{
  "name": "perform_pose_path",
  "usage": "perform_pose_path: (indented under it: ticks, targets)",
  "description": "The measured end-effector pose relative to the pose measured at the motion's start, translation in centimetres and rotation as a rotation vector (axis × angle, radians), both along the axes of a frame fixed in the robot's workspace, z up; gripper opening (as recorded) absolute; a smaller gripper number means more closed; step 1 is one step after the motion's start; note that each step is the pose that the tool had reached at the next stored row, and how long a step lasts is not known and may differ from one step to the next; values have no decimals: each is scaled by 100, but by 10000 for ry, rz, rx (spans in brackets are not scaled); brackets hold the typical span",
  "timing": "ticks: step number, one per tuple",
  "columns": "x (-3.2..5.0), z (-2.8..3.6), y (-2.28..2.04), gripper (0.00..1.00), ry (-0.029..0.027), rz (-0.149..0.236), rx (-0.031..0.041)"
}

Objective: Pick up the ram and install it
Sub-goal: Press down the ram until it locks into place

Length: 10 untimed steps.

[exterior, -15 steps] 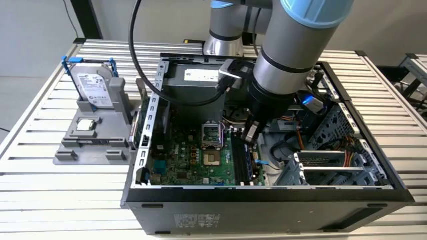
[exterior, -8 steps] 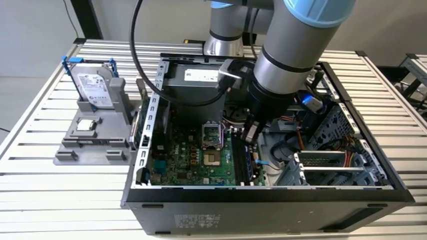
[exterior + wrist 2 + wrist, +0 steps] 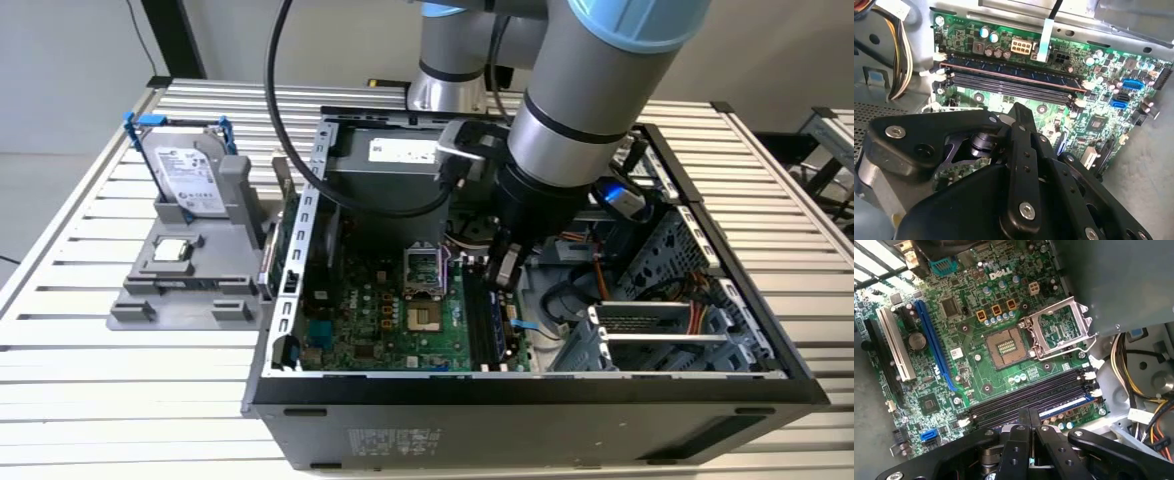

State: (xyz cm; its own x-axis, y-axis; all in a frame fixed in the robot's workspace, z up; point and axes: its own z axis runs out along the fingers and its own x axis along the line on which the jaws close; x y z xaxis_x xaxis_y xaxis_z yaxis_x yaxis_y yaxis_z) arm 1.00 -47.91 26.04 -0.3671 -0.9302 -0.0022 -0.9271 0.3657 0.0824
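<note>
The ram [image 3: 1009, 74] is a long dark blue stick with black chips. It stands upright in one of the black memory slots [image 3: 1004, 89] on the green motherboard [image 3: 979, 375], with white latches at both ends. In the first wrist view the ram [image 3: 1066, 406] shows as a bluish strip in the slot closest to my fingers. My gripper [image 3: 1029, 416] is shut, its two black fingers pressed together with nothing between them. Its tip [image 3: 1020, 111] hovers just over the slot bank near the ram's middle. In the exterior view my gripper [image 3: 505, 275] reaches down into the open computer case.
The open CPU socket [image 3: 1004, 346] lies beside the slots, and yellow and black cables [image 3: 1146, 390] run close by. A power supply [image 3: 400, 160] and a drive cage [image 3: 667, 330] crowd the case. Outside it, a grey stand [image 3: 187, 270] holds a hard drive [image 3: 187, 178].
</note>
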Motion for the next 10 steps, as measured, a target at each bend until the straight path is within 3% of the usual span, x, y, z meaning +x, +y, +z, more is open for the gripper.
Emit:
perform_pose_path:
  ticks: [4, 10]
  targets:
    - [1, -1, 1, 0, -11, 566, 2]
    - [0, -8, 1, 0, -165, 1552, 1]
